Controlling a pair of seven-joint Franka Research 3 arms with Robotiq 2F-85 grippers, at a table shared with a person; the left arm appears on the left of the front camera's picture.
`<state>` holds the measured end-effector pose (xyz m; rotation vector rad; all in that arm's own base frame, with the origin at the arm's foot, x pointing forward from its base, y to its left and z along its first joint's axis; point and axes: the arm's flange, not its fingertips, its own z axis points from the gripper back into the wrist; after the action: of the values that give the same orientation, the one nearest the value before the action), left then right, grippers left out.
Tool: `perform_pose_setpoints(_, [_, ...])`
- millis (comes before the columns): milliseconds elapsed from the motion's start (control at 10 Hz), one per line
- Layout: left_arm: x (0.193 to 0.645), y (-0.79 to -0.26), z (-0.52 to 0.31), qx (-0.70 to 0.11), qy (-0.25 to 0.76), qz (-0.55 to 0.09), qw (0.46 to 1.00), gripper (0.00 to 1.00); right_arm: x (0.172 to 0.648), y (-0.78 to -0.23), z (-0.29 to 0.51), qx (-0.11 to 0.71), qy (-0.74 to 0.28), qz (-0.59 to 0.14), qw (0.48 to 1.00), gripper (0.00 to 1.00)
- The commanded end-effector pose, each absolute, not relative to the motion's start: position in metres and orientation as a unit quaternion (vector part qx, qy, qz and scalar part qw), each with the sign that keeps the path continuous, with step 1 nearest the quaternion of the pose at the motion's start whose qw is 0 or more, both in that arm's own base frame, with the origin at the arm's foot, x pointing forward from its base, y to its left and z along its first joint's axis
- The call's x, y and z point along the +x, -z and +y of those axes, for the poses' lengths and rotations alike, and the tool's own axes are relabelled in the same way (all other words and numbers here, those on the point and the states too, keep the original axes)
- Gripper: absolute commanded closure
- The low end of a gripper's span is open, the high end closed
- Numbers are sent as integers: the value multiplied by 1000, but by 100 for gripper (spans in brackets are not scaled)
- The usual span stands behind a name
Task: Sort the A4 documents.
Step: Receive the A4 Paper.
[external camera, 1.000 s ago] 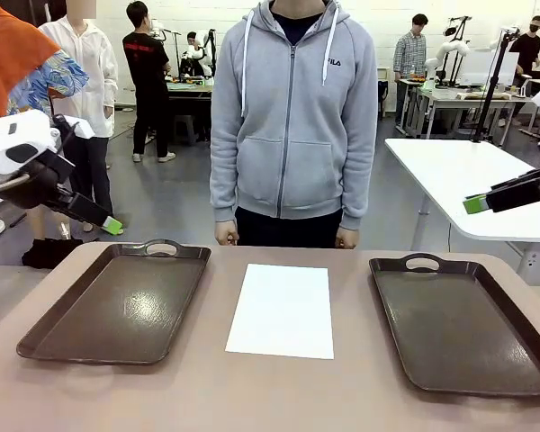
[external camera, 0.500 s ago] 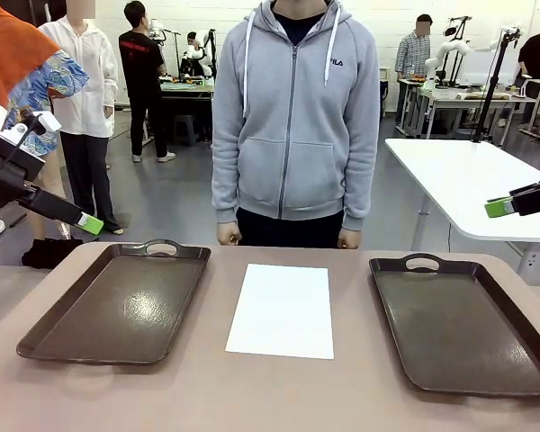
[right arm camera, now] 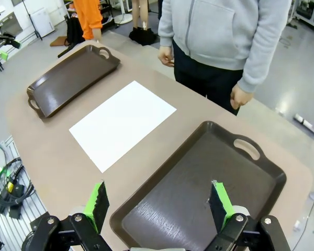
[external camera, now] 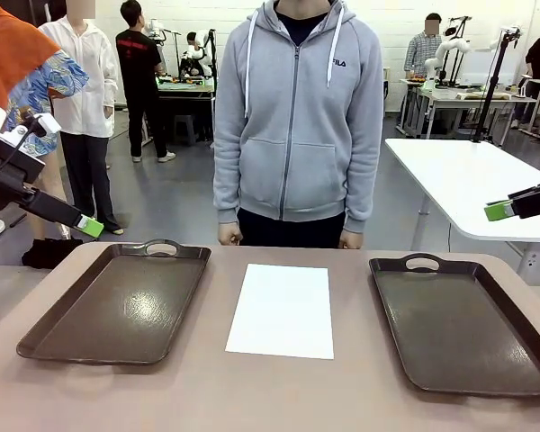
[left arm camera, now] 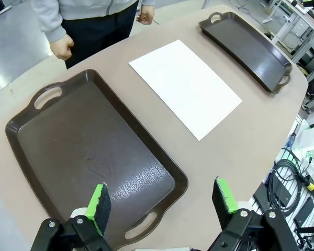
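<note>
centrally, a4 documents (external camera: 281, 310) lie far from left pincer (left arm camera: 162, 198), right pincer (right arm camera: 159, 203)

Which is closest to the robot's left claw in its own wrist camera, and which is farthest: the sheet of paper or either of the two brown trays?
From the open left gripper:
1. The left tray, directly below it.
2. The sheet of paper, in the middle of the table, beyond that tray.
3. The right tray, at the table's far end.
</note>
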<state>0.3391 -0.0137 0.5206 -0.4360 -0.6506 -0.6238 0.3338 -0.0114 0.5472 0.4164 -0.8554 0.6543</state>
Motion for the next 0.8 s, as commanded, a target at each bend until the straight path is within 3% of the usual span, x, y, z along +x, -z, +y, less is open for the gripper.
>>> perform_pose_setpoints(0, [324, -497, -13, -221, 310, -314, 870, 0, 294, -495, -2, 203, -303, -407, 837, 0])
perform_pose_setpoints(200, [329, -498, -13, -219, 297, -309, 877, 0, 297, -496, 1, 197, -301, -403, 842, 0])
perform_pose_setpoints(300, [340, -519, -14, -213, 300, -310, 877, 0, 335, -546, -12, 198, -306, -403, 839, 0])
perform_pose_setpoints(700, [340, -519, -14, -213, 300, -310, 877, 0, 335, -546, -12, 198, -306, -403, 839, 0])
